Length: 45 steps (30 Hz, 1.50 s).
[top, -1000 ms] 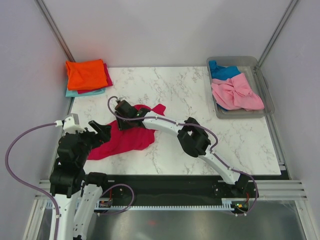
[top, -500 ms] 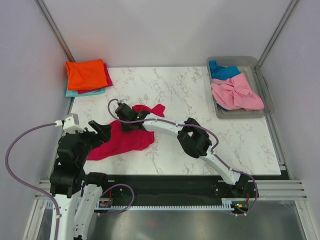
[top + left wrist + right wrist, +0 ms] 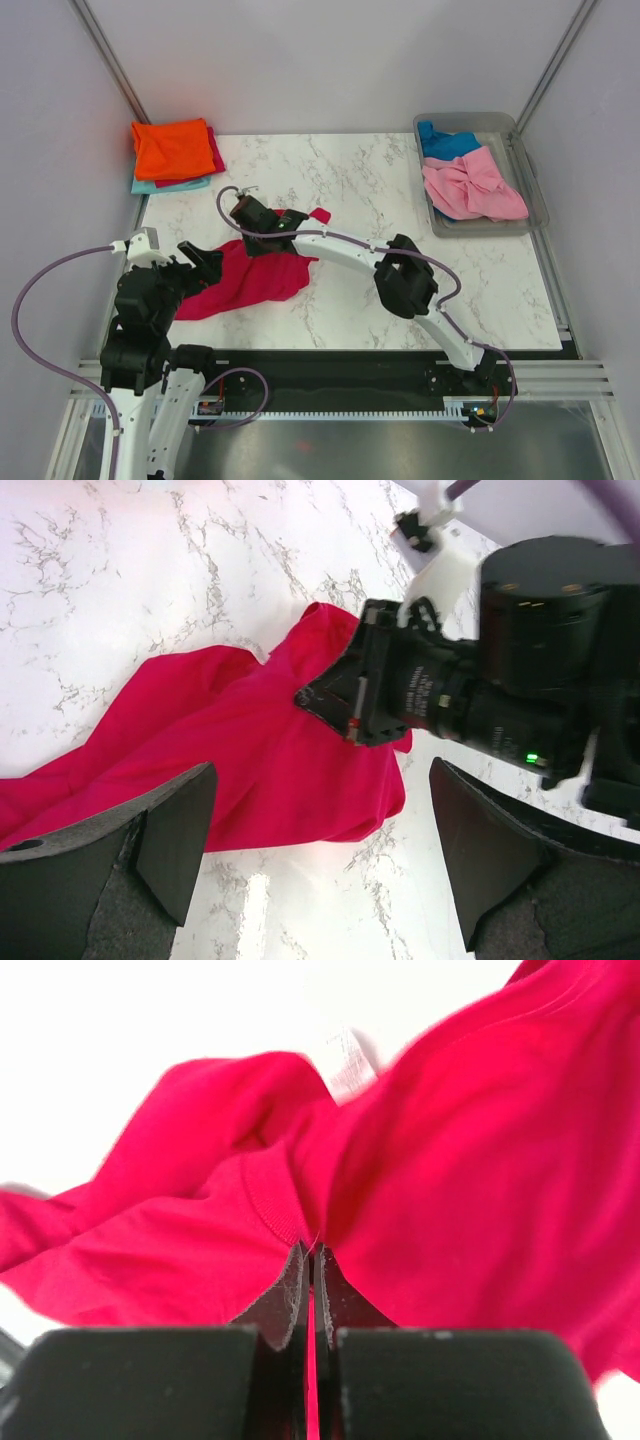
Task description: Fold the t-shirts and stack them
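At the near left, the left jaws were spread wide and empty, poised over the near-left part of the crimson-pink t-shirt (image 3: 240,760). This garment lay crumpled and unfolded on the table (image 3: 350,180), left of centre. The right arm reached across from the near right, and the right jaws were pressed together on a fold of cloth at the shirt's far edge.

Handling assessment: the fabric appeared light, limp and non-fragile. It would likely sag and bunch when lifted. Recommended grip points are the hem corners or shoulder seams, one per arm, to pull it flat.

At the far left, the orange t-shirt (image 3: 172,148) topped a folded stack, with the teal t-shirt (image 3: 150,186) lowest. At the far right, the tub (image 3: 532,165) held the light pink t-shirt (image 3: 472,185) and the blue t-shirt (image 3: 445,140).
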Available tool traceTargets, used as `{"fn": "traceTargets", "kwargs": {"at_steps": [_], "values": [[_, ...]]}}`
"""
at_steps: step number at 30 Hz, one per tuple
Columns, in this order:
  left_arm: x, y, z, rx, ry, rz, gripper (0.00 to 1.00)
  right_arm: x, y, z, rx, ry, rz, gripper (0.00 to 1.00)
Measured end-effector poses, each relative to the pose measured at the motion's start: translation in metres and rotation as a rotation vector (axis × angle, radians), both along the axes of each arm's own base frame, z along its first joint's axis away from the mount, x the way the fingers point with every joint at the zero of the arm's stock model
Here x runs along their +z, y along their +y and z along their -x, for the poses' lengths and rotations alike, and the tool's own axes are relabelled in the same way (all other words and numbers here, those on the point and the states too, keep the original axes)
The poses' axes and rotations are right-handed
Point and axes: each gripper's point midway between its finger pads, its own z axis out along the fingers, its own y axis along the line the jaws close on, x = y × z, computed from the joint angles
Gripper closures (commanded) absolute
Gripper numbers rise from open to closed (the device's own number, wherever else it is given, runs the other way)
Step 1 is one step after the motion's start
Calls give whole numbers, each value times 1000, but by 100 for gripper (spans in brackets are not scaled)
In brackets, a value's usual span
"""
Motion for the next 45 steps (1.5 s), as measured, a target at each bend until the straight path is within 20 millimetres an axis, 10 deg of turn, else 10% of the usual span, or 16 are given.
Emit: {"fn": "traceTargets", "kwargs": {"at_steps": [4,10,13,17,19,20,21,24,27,29,33,38,45], "values": [[0,0,0,0,0,0,6,45,-10,2,-3,-46,-16,100],[0,1,0,5,2,0,6,164,-46,6,-31,-196,-84,100],[-1,2,-1,9,7,-1,6,238,-95,14,-99,-304,-135,100],[-4,1,-3,8,21,-1,6,298,-207,38,-272,-412,-190,100],[-5,0,-5,0,32,0,7,288,-270,49,-386,-418,-191,85],[-8,-4,-6,-23,46,4,7,271,-303,53,-455,-399,-175,23],[-8,-5,-7,-27,50,4,7,256,-328,55,-508,-388,-155,2],[-16,-13,-15,-70,97,9,8,175,-385,63,-647,-297,-57,2],[-27,-18,-21,-97,157,12,8,85,-397,84,-631,-120,116,2],[-31,-20,-23,-106,172,13,8,56,-395,95,-601,-38,166,2],[-30,-22,-21,-121,167,18,8,63,-367,96,-536,-29,79,4],[-29,-23,-21,-126,160,20,8,73,-286,80,-398,-35,38,5],[-23,-26,-21,-144,134,26,7,9,-216,58,-300,55,135,10]]}}
